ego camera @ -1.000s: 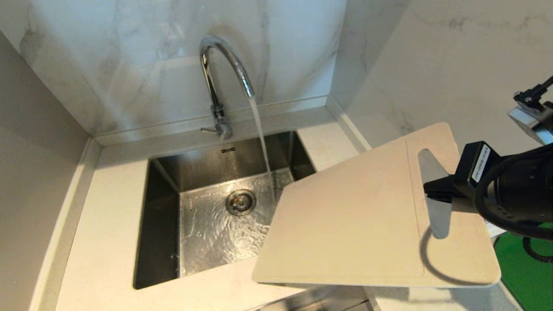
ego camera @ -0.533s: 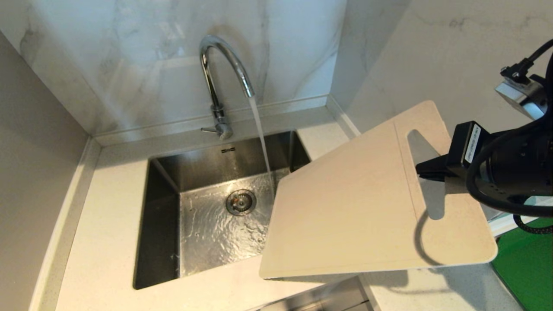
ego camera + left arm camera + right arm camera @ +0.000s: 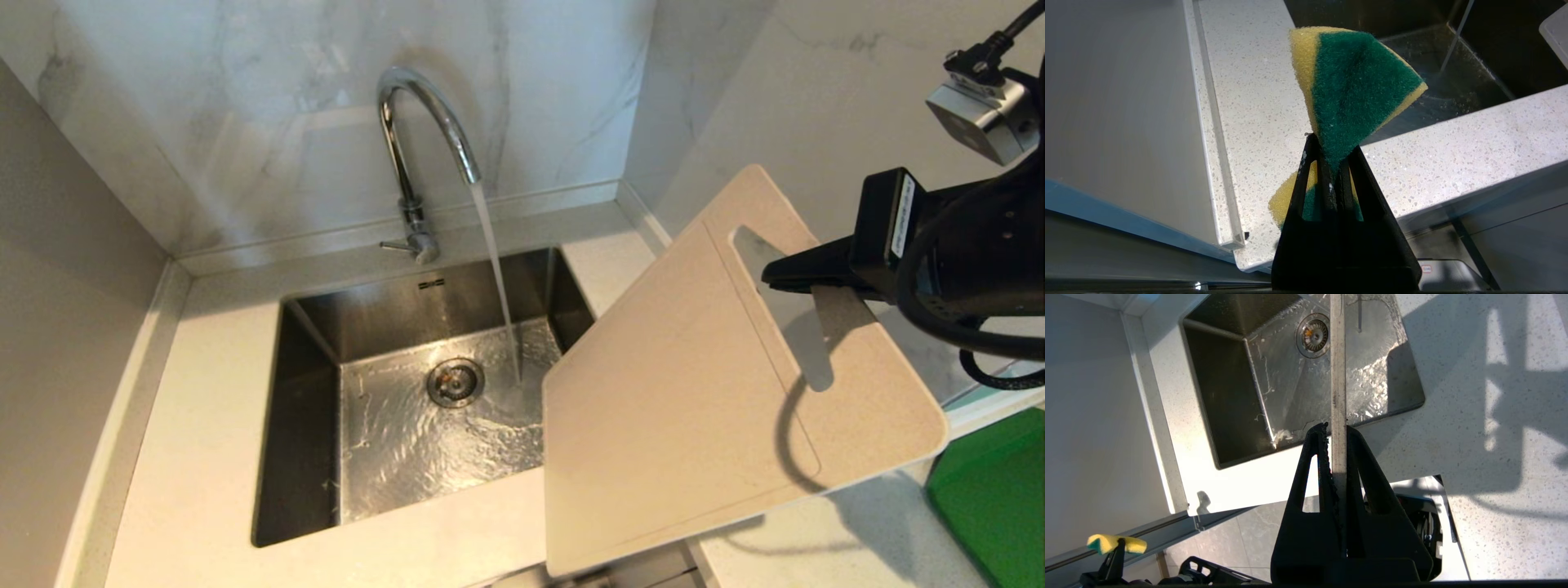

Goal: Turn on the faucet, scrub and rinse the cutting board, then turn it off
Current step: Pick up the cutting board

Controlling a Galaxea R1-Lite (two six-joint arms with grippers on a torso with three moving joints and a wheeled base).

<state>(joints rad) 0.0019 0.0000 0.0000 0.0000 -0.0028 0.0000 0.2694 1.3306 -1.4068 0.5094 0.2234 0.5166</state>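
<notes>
- Head view: right gripper is clamping the cutting board at its handle cutout, holding it tilted over the desk's front right part, low corner overhanging the sink. Faucet is running; stream is missing the board, so I'd swing it further in.
- Sink is holding only a shallow water film around the drain.
- Left wrist view: left gripper jaws are pinching a sponge near the desk's front edge.
- Right wrist view: jaws are gripping the board edge-on.
</notes>
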